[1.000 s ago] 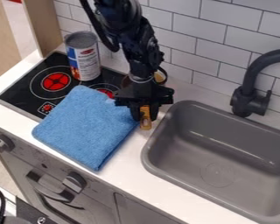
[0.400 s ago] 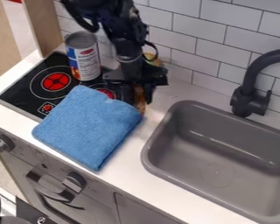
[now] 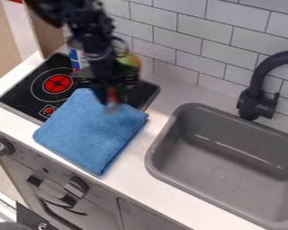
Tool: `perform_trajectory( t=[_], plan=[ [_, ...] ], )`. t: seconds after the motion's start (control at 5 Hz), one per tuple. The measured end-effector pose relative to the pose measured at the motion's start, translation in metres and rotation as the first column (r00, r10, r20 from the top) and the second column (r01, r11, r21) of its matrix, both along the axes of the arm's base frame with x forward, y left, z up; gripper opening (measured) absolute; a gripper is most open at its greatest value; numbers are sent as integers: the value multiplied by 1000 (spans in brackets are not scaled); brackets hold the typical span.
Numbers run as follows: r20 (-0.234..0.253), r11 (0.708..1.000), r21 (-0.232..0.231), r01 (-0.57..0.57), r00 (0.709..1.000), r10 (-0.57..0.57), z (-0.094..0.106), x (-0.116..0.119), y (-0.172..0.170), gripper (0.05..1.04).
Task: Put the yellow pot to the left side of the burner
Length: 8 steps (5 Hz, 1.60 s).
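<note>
My gripper (image 3: 112, 93), blurred, hangs over the right part of the black burner (image 3: 23, 90), near the blue cloth's upper edge. It is shut on the orange-brown handle of the yellow pot (image 3: 131, 61). A yellow-green part of the pot shows behind the gripper on its right; the arm hides most of the rest. Whether the pot is lifted clear of the surface I cannot tell.
A folded blue cloth (image 3: 89, 134) covers the burner's front right and part of the counter. Behind the arm stands a can (image 3: 77, 57), partly hidden. The grey sink (image 3: 155, 152) and black faucet (image 3: 260, 85) are at the right.
The gripper and the yellow pot have moved left and toward the top of the view, from beside the sink to over the burner. The can is now partly covered by the arm.
</note>
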<state>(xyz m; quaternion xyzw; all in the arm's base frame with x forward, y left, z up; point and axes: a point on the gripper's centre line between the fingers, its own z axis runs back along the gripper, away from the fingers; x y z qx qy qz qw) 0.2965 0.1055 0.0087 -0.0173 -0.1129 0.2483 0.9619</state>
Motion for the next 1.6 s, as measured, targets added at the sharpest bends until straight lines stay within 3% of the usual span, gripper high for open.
perform_trajectory(
  t=[0.4, 0.6, 1.0, 1.2, 1.6],
  plan=[
    [53, 998, -51, 39, 998, -36, 17, -36, 43, 364],
    [32, 997, -65, 34, 999, -32, 21, -45, 56, 364],
    [-58, 999, -18, 29, 998, -30, -7, -62, 99, 364],
    [-54, 1000, -21, 23, 998, -24, -23, -66, 123, 364],
    [-2, 999, -9, -33, 999, 33, -39, -66, 162, 364]
  ],
)
